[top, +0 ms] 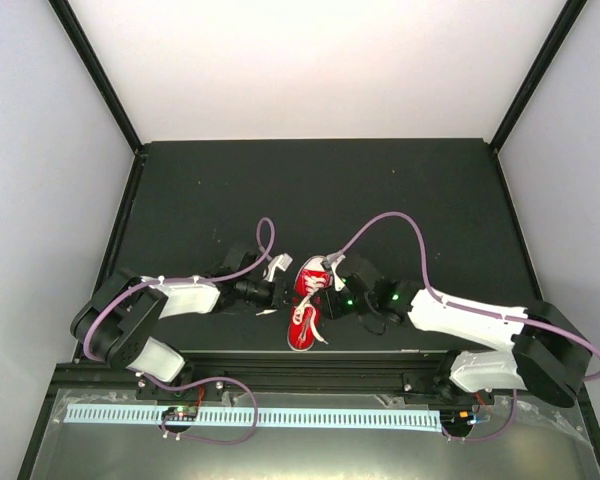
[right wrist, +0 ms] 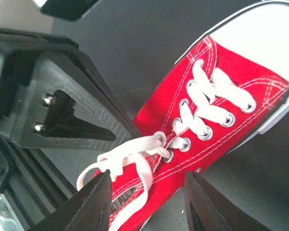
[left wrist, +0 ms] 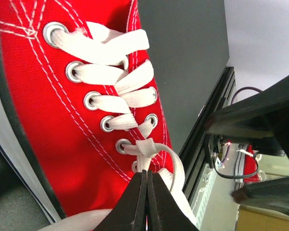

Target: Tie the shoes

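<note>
Though the left hand (left wrist: 147, 177) pinched a white lace (left wrist: 143, 161) of the red canvas sneaker (left wrist: 53, 120), the half-open right hand (right wrist: 147, 192) held nothing; no bow was tied.

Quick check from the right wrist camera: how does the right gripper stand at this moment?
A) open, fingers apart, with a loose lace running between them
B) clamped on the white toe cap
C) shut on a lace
A: the right gripper has its two fingers well apart, and the white lace of the red sneaker hangs loose between them, not pinched.
</note>
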Robot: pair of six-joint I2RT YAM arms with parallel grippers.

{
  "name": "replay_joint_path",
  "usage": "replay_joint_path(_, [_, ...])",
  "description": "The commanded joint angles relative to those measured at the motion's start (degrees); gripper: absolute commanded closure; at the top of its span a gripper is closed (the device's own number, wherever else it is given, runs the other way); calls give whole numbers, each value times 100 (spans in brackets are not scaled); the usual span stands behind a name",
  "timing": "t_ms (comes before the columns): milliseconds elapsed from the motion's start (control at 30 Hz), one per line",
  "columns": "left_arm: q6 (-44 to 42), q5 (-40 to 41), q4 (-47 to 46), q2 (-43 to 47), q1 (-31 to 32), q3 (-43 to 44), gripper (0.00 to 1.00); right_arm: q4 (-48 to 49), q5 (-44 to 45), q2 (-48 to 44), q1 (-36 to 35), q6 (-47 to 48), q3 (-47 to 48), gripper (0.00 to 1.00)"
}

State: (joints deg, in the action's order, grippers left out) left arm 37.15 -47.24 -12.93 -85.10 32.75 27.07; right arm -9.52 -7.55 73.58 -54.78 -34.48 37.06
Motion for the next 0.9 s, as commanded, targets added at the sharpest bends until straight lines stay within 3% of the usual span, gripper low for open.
replay_joint_path(0, [200, 114, -173, 74, 36, -13, 99, -409, 564, -394, -250, 259, 52, 51])
replay_joint_path(367, [364, 198, -219, 95, 33, -44, 98, -1286, 2050, 792, -1566, 404, 1312, 47])
replay_joint_path(867, [364, 234, -189, 37, 36, -18, 99, -1764, 2797, 1656, -2075, 353, 1809, 51])
